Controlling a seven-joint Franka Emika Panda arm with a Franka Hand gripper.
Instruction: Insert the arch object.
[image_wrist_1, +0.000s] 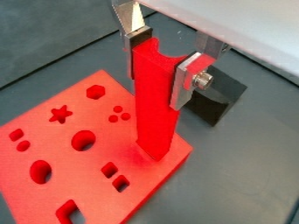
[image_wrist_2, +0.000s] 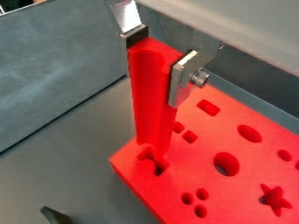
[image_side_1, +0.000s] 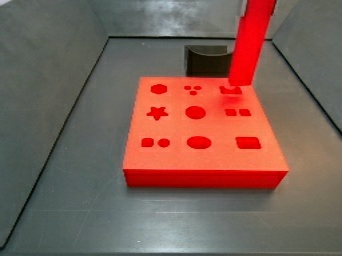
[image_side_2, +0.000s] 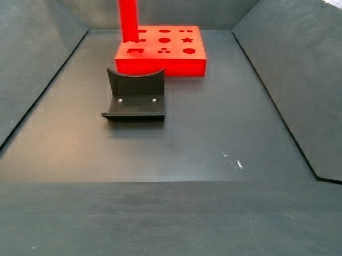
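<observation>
Red bar (image_wrist_1: 156, 101) stands upright, its foot just above a cutout at the edge of your red board (image_wrist_1: 70, 153); your gripper (image_wrist_1: 167, 54) is clamped on its top

Evenly and softly lit from overhead. Saturated, nearly blown-out red on the board (image_side_1: 201, 125) and bar (image_wrist_1: 155, 105). Faint sheen on the grey tabletop (image_side_2: 201, 200). Slightly soft around the hand (image_wrist_1: 163, 48) up close. Low resolution throughout.

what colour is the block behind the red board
Dark grey, nearly black: the block with its hollowed top shows best in a side view. The gripper holds the arch object.
</observation>
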